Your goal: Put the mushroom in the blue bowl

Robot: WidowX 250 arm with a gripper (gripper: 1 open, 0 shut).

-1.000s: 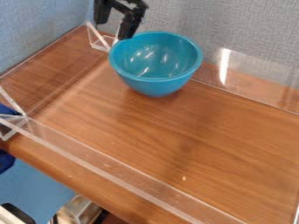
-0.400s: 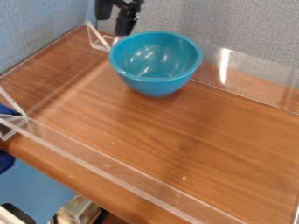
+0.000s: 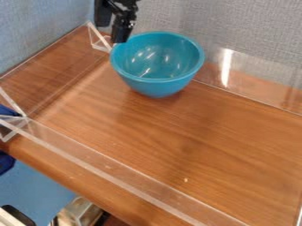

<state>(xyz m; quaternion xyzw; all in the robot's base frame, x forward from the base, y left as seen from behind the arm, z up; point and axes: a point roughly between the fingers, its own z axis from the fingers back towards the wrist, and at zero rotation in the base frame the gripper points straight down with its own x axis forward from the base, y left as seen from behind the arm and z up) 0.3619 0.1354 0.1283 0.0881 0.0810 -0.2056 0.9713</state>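
Hanging at the far left corner of the tabletop (image 3: 177,141), the gripper (image 3: 119,33) points down just behind the blue bowl's (image 3: 157,64) left rim; its dark fingers look spread and I see nothing between them; the bowl sits near the far edge, inside the clear plastic walls (image 3: 71,150), presumably to keep things contained; no mushroom shows anywhere, on the wood or in what shows of the bowl's inside.

Blue bowl (image 3: 158,64): glossy, smooth. Table top (image 3: 177,132): wood-grain, slight sheen. Surrounding walls (image 3: 106,168): clear plastic. Back wall (image 3: 48,26): matt, textured
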